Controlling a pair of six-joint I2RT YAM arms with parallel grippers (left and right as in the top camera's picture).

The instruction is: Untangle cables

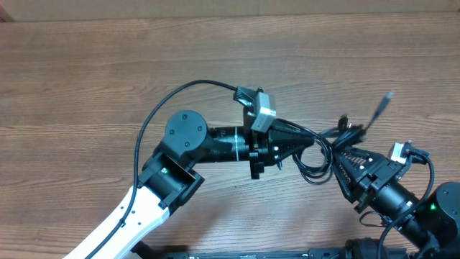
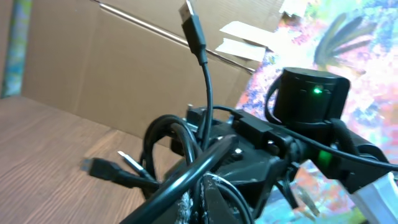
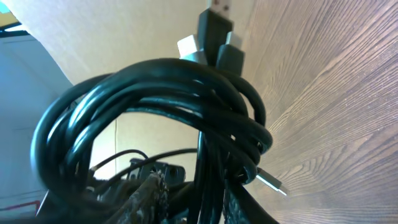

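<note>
Cables (image 3: 155, 81) coiled; plug end (image 2: 193, 22) points apparently upward.

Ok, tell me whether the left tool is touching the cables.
Touching. The left wrist view shows the cables bunched right against the left tool, with cords pressed across its closed tip. The overhead view also shows that tip meeting the tangle.

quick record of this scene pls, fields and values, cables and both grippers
cables: black cords looped into one tangled bundle, between the two grippers
left gripper: shut on the cables
right gripper: at the bundle, jaw state unclear
plug: one cord end sticking upward
table: wood grain
task state: not yet untangled
</note>
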